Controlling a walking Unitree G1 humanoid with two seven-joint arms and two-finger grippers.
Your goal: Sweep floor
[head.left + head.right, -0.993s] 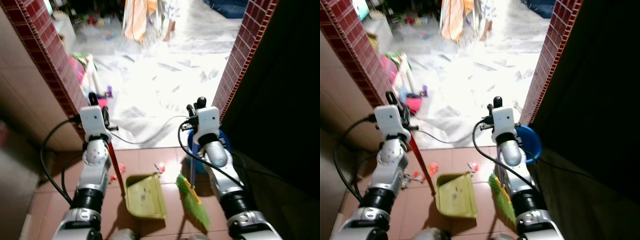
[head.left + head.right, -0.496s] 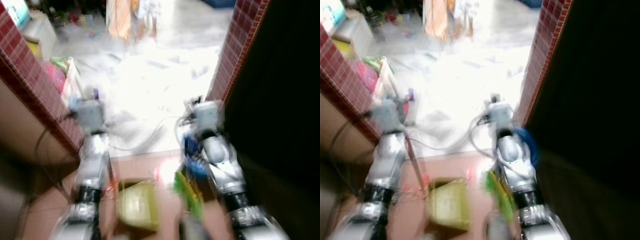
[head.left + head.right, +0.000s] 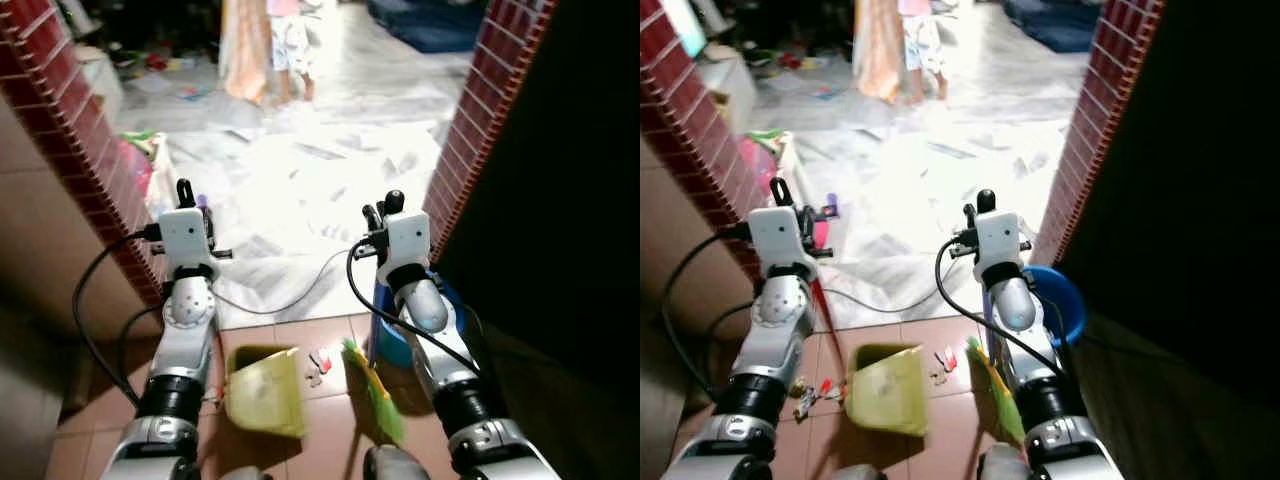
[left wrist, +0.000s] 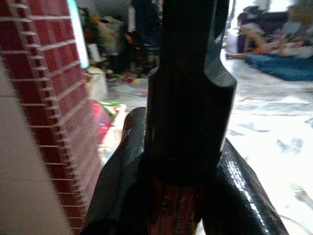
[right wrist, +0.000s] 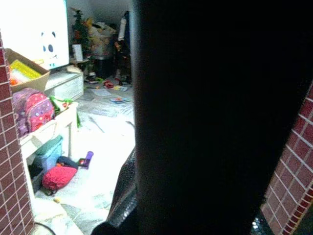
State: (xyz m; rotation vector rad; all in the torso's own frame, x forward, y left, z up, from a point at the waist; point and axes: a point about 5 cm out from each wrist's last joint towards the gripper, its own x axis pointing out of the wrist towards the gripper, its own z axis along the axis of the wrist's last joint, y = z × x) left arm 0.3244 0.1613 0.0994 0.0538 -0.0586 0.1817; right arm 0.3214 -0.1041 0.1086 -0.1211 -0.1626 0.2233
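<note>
I am partway into the sweep, I judge: the dustpan is set down and the broom is beside it, with litter not yet gathered. The next move, as I see it, calls for drawing the bristles across the brown tile floor point(image 3: 320, 420) toward the pan's open edge.

Both my arms reach forward and down at the doorway between the red brick walls point(image 3: 75, 130). My left gripper point(image 4: 188, 196) is clamped around the red handle point(image 3: 823, 310) of the yellow dustpan point(image 3: 262, 392), which rests on the tiles below it. My right gripper point(image 3: 385, 215) is closed on the broom's shaft; its green bristles point(image 3: 372, 392) touch the floor just beside the pan. Small scraps point(image 3: 318, 362) lie between pan and bristles.
</note>
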